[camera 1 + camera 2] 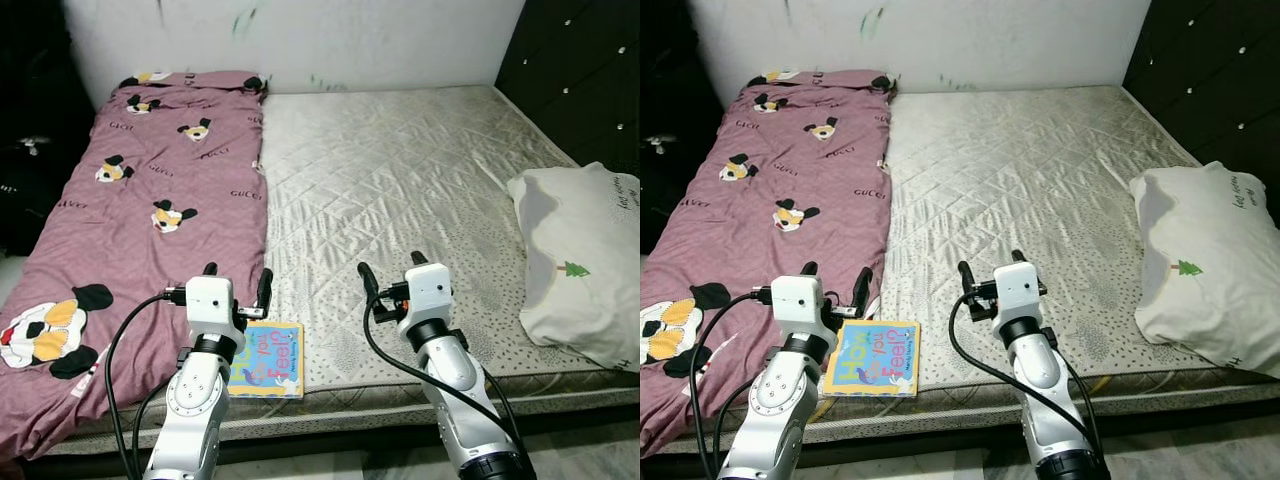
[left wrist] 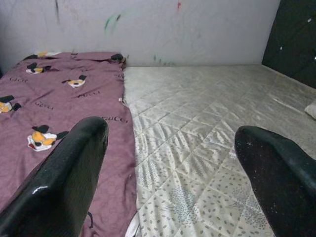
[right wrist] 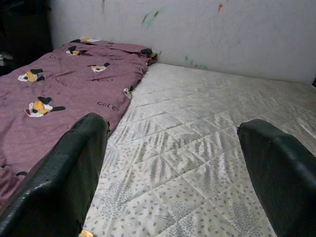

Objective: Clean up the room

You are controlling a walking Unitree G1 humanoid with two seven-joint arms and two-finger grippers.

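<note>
Near the front edge of the pale quilted mattress (image 1: 400,170), a colourful children's book (image 1: 268,358) lay flat beside the purple cartoon-print blanket (image 1: 150,200). The left end effector (image 1: 237,285) hovered well above it, fingers spread and empty; the right end effector (image 1: 390,272) was likewise spread. A clean pickup probably meant lowering onto the book's overhanging edge.

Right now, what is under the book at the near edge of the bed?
The book lies flat on the bare quilted mattress, beside the purple blanket. Its left edge is hidden behind the left gripper; nothing else shows beneath.
</note>
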